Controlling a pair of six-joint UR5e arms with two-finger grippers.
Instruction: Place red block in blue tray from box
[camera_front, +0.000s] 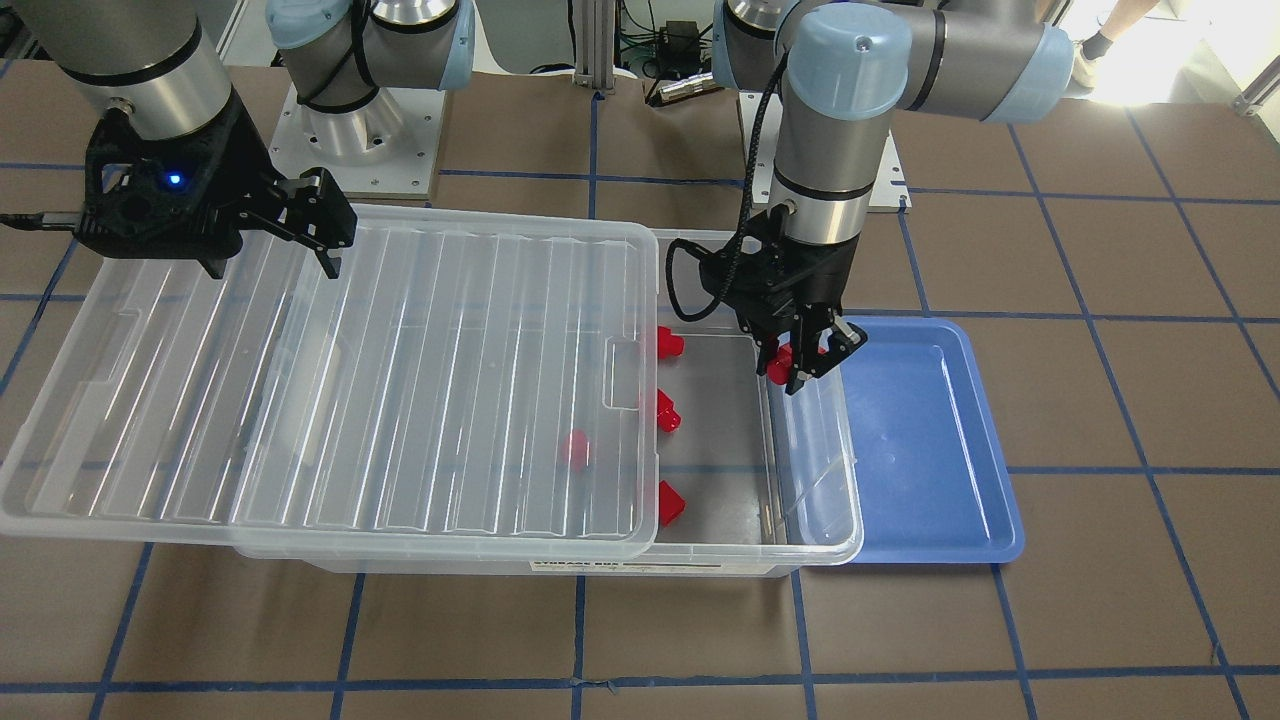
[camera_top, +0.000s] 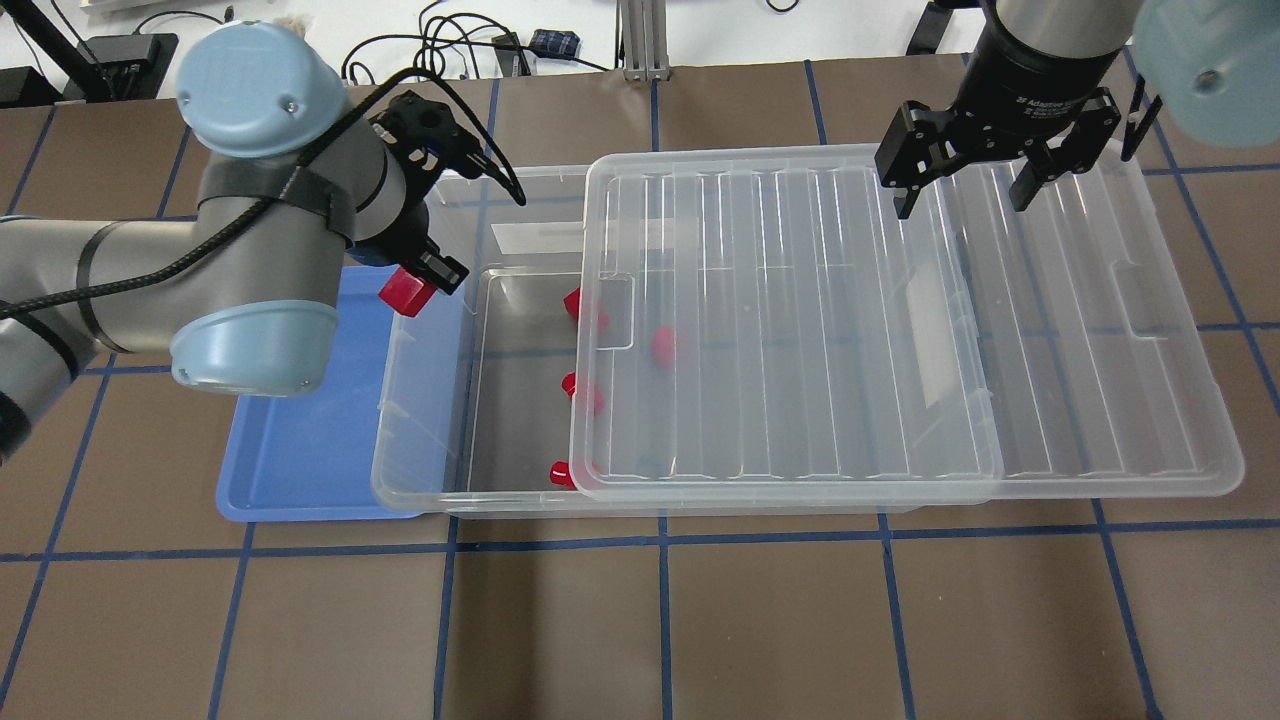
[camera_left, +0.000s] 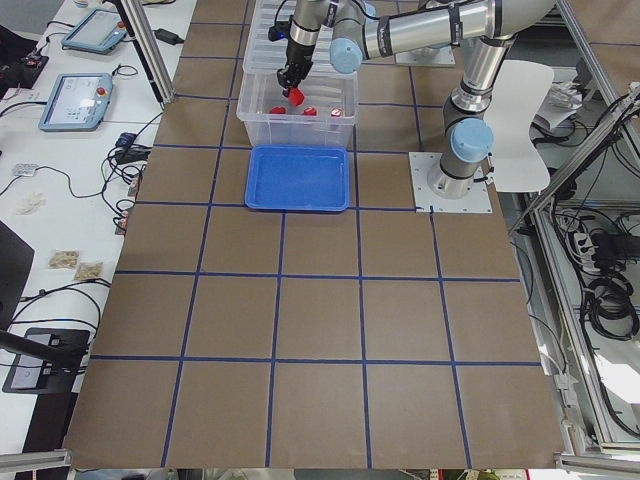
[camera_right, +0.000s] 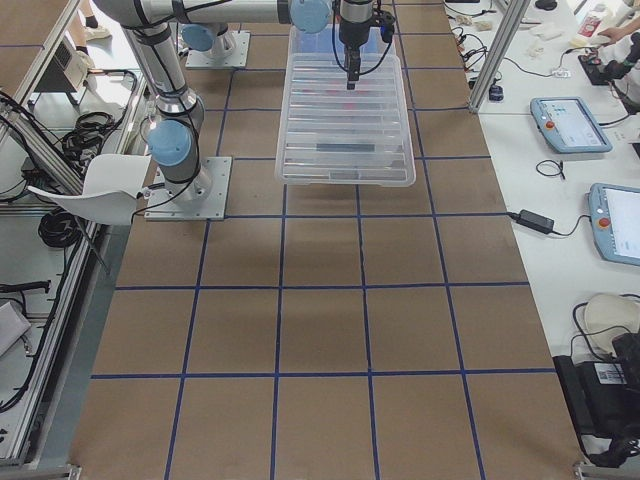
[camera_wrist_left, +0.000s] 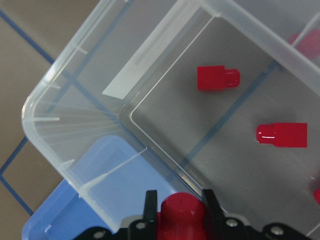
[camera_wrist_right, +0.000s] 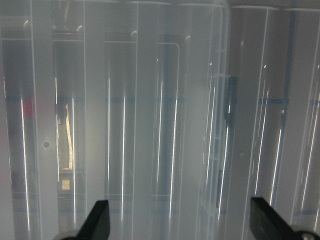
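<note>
box (camera_front: 815, 480): clear plastic, glossy, glare streaks
lid (camera_front: 400, 380): translucent ribbed plastic, shiny
blue tray (camera_front: 930, 440): smooth plastic, slight sheen
red block (camera_top: 403, 294): smooth plastic, semi-gloss
table (camera_front: 700, 640): matt brown surface

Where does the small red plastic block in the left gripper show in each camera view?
Front-facing: small red plastic block, right of centre.
Overhead: left of centre.
Exterior left: top, left of centre.
Exterior right: not visible.
Left wrist: bottom centre.
Right wrist: absent.
Landmark: shallow blue plastic tray beside it.
</note>
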